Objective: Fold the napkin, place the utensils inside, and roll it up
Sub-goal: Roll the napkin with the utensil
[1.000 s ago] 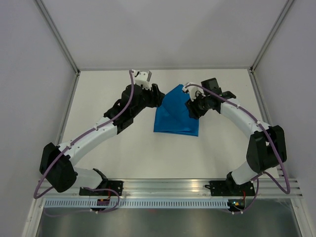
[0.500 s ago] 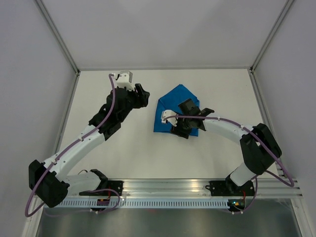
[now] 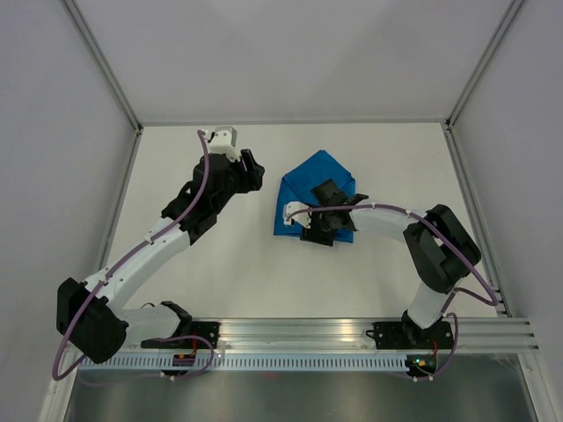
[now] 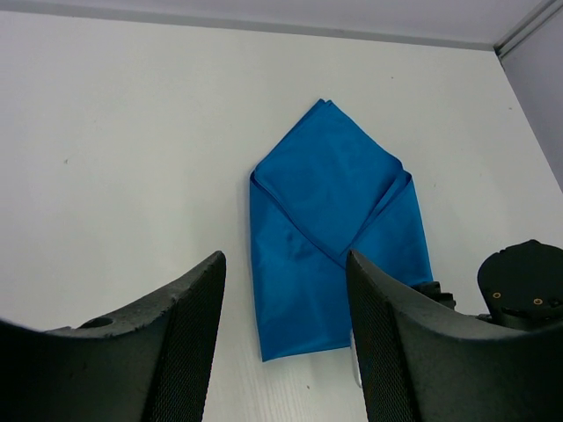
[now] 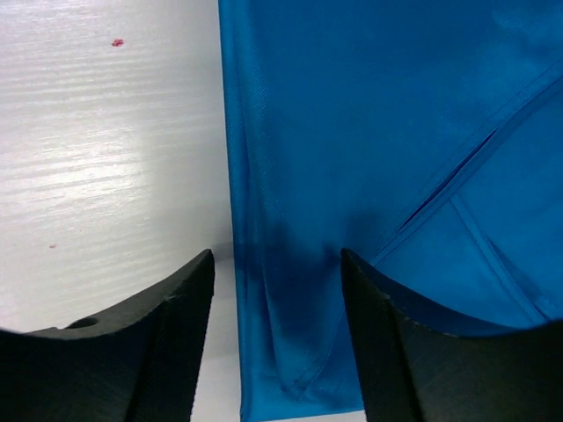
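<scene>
The napkin point(image 3: 310, 192) is a bright blue cloth lying flat mid-table, folded with two flaps meeting in a point at the far end point(image 4: 327, 233). My right gripper point(image 3: 318, 228) hovers low over its near edge, open, the fingers straddling that edge with nothing gripped. The napkin point(image 5: 387, 158) fills most of the right wrist view. My left gripper point(image 3: 252, 172) hangs open off the cloth's left side, pointing toward it point(image 4: 286, 352), apart from it. The utensils are out of view.
White walls with metal posts point(image 3: 106, 66) close the table on three sides. The right arm's black wrist point(image 4: 521, 281) shows beside the napkin's near right corner. A metal rail point(image 3: 352, 332) with both arm bases runs along the near edge.
My right arm swung from the napkin's far right side down to its near edge and its jaws widened. My left arm pulled back leftward off the cloth.
</scene>
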Controlling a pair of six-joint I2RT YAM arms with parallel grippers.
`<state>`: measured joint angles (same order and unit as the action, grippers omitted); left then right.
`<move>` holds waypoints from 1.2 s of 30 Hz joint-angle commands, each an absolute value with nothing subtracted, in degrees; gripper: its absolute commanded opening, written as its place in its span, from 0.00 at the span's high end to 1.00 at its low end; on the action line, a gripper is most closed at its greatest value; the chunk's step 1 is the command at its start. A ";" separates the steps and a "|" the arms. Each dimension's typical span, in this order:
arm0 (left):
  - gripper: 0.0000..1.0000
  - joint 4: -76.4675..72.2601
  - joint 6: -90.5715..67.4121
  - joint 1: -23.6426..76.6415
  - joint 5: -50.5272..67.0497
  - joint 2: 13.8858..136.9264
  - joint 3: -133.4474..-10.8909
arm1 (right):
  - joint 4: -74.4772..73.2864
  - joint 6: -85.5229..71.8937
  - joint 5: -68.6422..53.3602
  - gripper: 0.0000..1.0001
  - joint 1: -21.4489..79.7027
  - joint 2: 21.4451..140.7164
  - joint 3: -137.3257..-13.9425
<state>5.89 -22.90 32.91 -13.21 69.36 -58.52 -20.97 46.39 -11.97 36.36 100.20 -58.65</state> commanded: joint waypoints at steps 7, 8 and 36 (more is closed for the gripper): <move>0.38 5.89 -20.39 31.90 -9.06 70.93 -57.13 | -22.32 48.87 -14.15 0.46 34.98 103.80 -59.06; 0.38 5.71 -20.39 31.90 -8.88 70.93 -56.69 | -22.76 49.04 -14.32 0.47 34.46 103.89 -58.80; 0.45 -17.31 -6.44 43.48 -7.80 66.88 -36.57 | -44.55 55.54 -29.79 0.82 25.93 115.92 -69.69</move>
